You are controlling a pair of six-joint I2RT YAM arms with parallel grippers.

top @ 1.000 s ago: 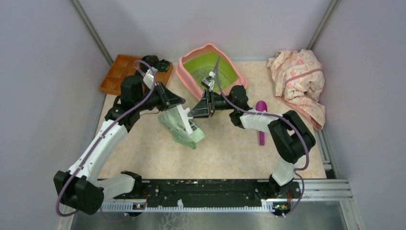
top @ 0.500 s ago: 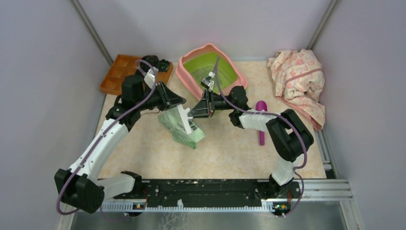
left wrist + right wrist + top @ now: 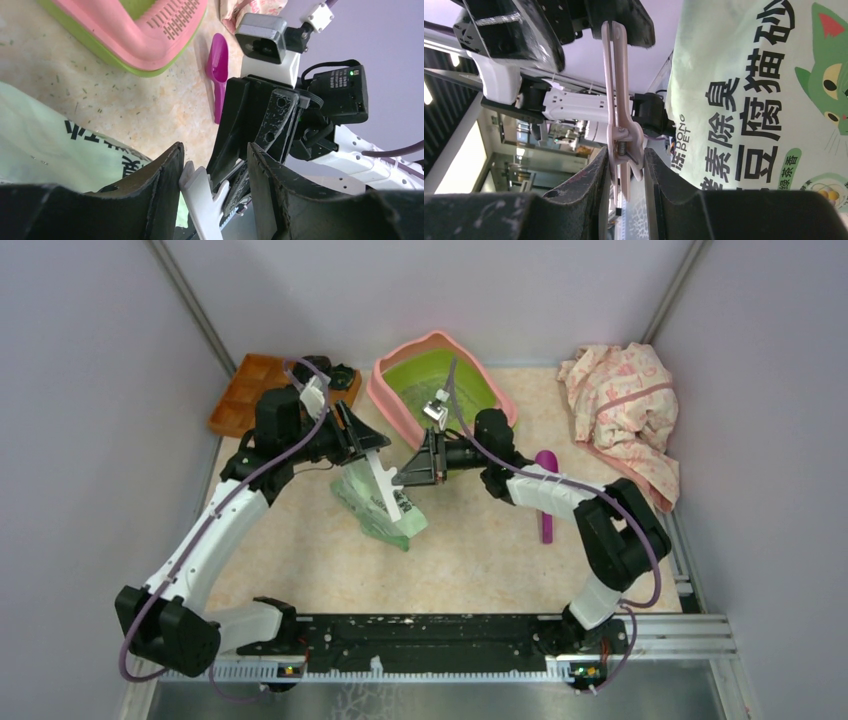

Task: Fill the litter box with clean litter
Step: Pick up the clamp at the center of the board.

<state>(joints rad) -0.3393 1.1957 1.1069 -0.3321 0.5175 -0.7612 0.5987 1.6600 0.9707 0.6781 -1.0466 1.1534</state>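
Pinches the long white plastic clip [image 3: 611, 90] at its spring end between the right fingers [image 3: 584, 195], beside the pale green printed plastic bag [image 3: 749, 100]. Spreads the left fingers [image 3: 150, 190] apart around the clip's other end, not clamped. Has the lime green, pink-rimmed plastic litter box [image 3: 380, 395] at the far middle of the counter [image 3: 480, 540].

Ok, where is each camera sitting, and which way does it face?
Top external: above and behind the bases, looking down on the table; left arm, right arm, litter box and bag show.
Left wrist: on the left arm, facing the right gripper, purple scoop and litter box; left fingers frame the bottom.
Right wrist: on the right arm, facing the left arm and bag print; right fingers pinch the white clip.
Shared: both wrist views show clip and bag.
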